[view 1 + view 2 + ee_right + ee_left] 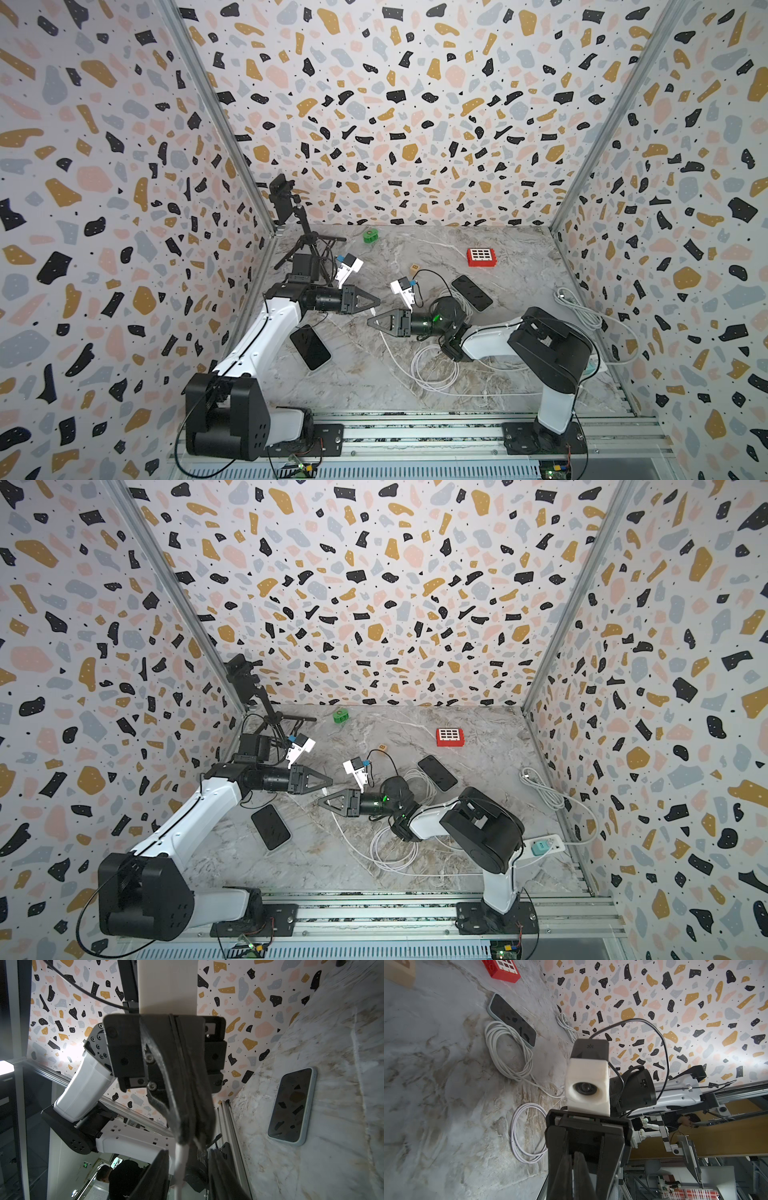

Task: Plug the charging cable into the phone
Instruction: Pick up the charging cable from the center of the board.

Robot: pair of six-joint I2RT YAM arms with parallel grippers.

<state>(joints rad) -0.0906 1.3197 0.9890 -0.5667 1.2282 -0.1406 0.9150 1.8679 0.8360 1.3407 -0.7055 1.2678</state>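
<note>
Cable (180,1156) pinched in left gripper (377,300) mid-frame, right gripper (369,321) loose (jaws apart), phone (310,347) lower-left of centre not plugged yet.

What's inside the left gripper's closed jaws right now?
A white charging cable comes out of the left gripper; its fingers cover the gripped part, so the plug cannot be seen.

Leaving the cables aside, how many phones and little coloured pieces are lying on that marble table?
Black phones: 2
Red block: 1
Green piece: 1
Wooden cube: 1
Total: 5
</note>
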